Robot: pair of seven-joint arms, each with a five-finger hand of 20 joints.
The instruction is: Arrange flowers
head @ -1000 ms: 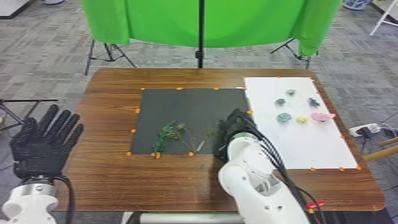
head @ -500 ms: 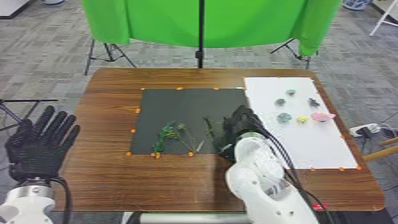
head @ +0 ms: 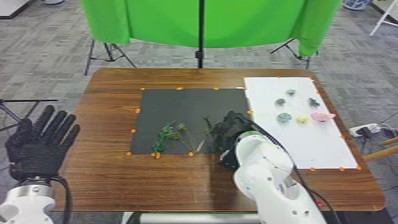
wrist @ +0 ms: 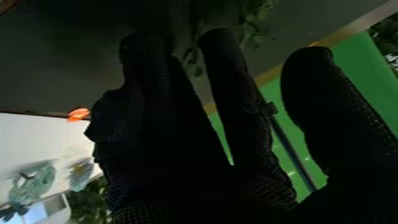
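Black fabric covers both hands. The left hand (head: 37, 145) is spread, with straight, parted fingers, at the left side of the table (head: 102, 175); its fingertips point toward the far side. The right hand (head: 233, 124) is over the right edge of the dark mat (head: 194, 102), close to the white sheet (head: 311, 147). In the right wrist view, its fingers are straight, with gaps between them, and pinch nothing that can be made out. Green foliage appears beyond the fingertips, against the dark surface. The flower parts are in two zones. Zone one, the near half of the mat, carries the stems: a leafy green stem (head: 163, 135) at the left, a thin stem (head: 188, 140) just beside it, and a dark stem (head: 210, 126) immediately left of the right hand. Whether the dark stem touches the glove cannot be told. Zone two, the white sheet, carries the flower heads, all apart from one another. Farther side: two grey-green heads (head: 290, 92) (head: 280, 101) and a dark head (head: 314, 102). Nearer side, left to right: a teal head (head: 283, 118), a yellow head (head: 303, 120) and a pink head (head: 322, 117). Small orange markers (head: 179, 88) line the edges of the mat and the sheet. Past the far edge of the table, a green cloth (head: 160, 25) hangs behind a black pole (head: 201, 30).
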